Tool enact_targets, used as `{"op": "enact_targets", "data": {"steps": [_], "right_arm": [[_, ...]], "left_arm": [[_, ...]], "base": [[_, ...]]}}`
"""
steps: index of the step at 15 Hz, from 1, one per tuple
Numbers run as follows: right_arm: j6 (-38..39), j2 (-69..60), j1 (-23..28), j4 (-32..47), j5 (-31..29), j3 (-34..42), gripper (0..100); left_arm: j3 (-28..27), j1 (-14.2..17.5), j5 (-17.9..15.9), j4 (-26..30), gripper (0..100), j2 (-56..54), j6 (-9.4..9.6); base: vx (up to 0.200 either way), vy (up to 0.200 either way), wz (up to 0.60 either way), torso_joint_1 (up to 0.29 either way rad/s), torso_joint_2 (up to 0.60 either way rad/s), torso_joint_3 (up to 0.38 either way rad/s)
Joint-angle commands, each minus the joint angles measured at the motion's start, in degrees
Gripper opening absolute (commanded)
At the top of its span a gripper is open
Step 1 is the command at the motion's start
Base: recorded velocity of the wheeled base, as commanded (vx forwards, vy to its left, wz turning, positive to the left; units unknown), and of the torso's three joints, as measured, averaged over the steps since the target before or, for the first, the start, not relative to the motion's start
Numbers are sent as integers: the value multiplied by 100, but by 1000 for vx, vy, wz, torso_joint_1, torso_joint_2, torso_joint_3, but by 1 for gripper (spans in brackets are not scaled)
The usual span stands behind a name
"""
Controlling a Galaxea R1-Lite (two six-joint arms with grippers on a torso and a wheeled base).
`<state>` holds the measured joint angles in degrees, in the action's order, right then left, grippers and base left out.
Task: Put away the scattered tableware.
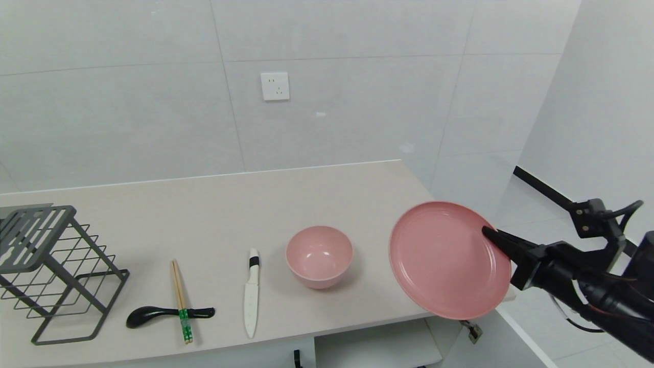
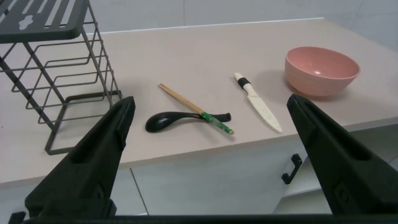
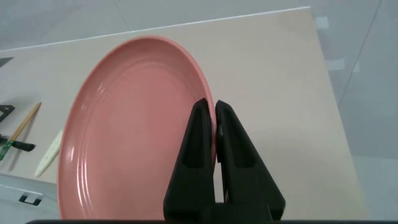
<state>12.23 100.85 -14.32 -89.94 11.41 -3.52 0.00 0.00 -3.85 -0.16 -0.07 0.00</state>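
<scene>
No legible text, no labels (none)

Gap between knife (image 1: 251, 300), bowl (image 1: 319, 258); rack (image 1: 30, 235) crowds left end.

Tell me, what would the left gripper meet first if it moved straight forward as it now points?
Probably the black spoon with the chopsticks across it, on the counter; depth is unclear.

One pink plate (image 1: 444, 258) is showing at the right of the frame, and one pink bowl (image 1: 319, 255) is sitting at centre. One white knife (image 1: 251, 296), one black spoon (image 1: 142, 317) and two chopsticks (image 1: 180, 299) are lying at lower left. One wire rack (image 1: 28, 232) is standing at far left; one wall socket (image 1: 275, 86) is showing at top centre.
</scene>
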Motion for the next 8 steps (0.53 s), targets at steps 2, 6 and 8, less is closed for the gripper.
{"op": "enact_targets", "data": {"steps": [2, 6, 8], "right_arm": [[8, -593, -18, -6, 107, 106, 0], [8, -1182, 35, -6, 265, 124, 0], [-1, -1454, 26, -6, 344, 194, 0]], "left_arm": [[0, 0, -1, -2, 100, 7, 9], [0, 0, 7, 7, 100, 7, 9], [0, 9, 7, 7, 100, 7, 26]], "base": [[0, 0, 0, 0, 0, 0], [0, 0, 0, 0, 0, 0], [0, 0, 0, 0, 0, 0]]}}
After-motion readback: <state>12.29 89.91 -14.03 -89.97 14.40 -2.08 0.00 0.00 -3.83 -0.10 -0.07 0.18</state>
